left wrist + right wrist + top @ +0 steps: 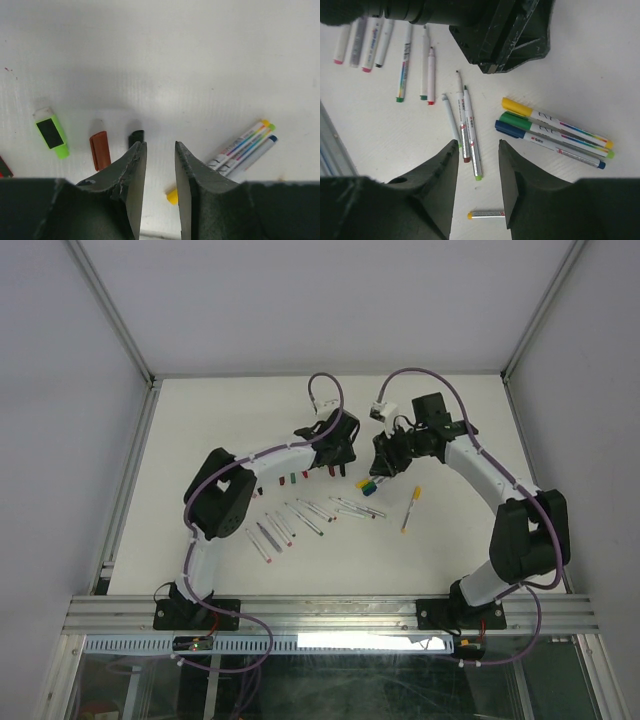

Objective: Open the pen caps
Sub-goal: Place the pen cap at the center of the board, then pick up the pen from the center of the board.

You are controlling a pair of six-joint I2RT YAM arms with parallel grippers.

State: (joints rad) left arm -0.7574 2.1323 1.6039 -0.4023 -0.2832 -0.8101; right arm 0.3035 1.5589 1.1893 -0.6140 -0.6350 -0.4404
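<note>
Three capped pens [560, 132] lie side by side, with a yellow cap [517, 106], a green cap [516, 120] and a blue cap [509, 129] on them. My right gripper [478, 145] hovers open just left of them with nothing between its fingers. My left gripper [159, 145] is also open and holds nothing, low over the table. Loose pen caps lie ahead of it: green [52, 132], red-brown [100, 150] and black [136, 136]. The same three pens [245, 147] lie to its right. In the top view only the right [385, 458] gripper is above the capped pens [368, 483].
Several uncapped pens [300, 520] lie in a row in front of the left arm, also seen as uncapped pens [470, 130] in the right wrist view. A single yellow-ended pen [410, 508] lies apart on the right. The table's raised rails [130, 470] border the white surface.
</note>
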